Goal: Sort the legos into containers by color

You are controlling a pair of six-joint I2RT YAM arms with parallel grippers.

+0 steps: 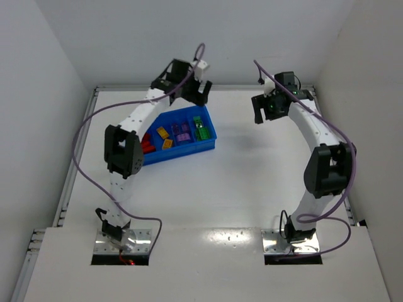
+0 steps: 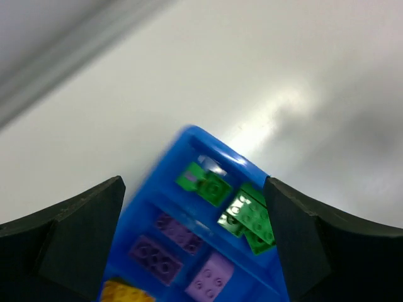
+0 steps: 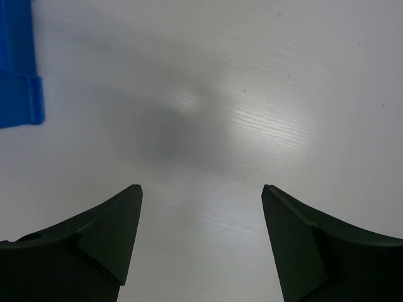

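The blue tray (image 1: 189, 148) lies on the table left of centre, with four compartments side by side. From left to right they hold red bricks (image 1: 148, 144), yellow bricks (image 1: 165, 138), purple bricks (image 1: 182, 133) and green bricks (image 1: 199, 128). My left gripper (image 1: 200, 90) hangs open and empty above the tray's far right end. In the left wrist view the green bricks (image 2: 252, 217) and purple bricks (image 2: 179, 233) lie between its fingers, far below. My right gripper (image 1: 262, 112) is open and empty over bare table right of the tray; a corner of the tray (image 3: 19, 75) shows in its wrist view.
White walls enclose the table on the left, back and right. A metal rail (image 1: 75, 170) runs along the table's left edge. Purple cables trail from both arms. No loose bricks show on the table.
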